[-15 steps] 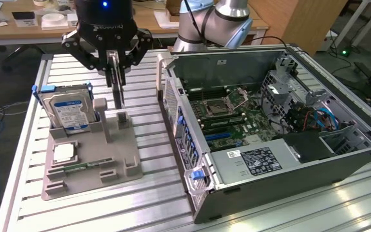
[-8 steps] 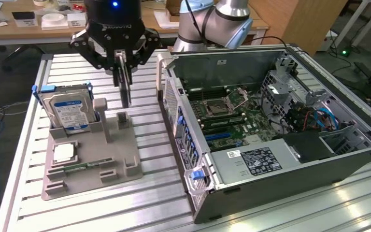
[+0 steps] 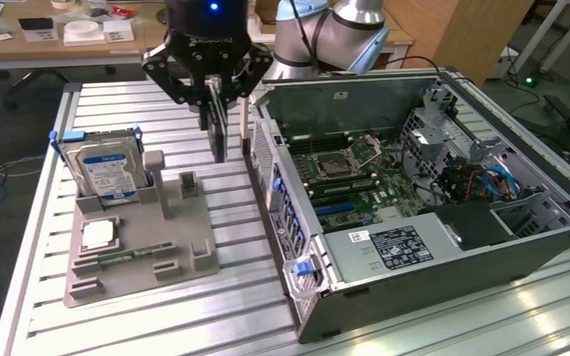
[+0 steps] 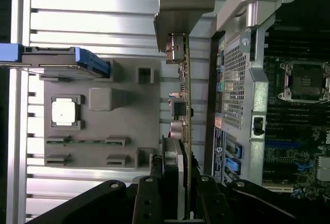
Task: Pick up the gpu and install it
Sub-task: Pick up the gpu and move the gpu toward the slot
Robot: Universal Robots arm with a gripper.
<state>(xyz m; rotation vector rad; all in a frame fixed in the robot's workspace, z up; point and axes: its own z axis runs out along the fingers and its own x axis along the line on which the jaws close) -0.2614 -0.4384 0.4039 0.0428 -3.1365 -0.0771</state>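
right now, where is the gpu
In the exterior view the gpu hangs on edge in the end effector, between the grey fixture tray at the view's left and the open computer case.

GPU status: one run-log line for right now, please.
end effector: shut on gpu | gpu: held upright over table, between gray fixture and open computer case | install: not yet done

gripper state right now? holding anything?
Gripper: closed on the gpu, which hangs from it beside the open case.
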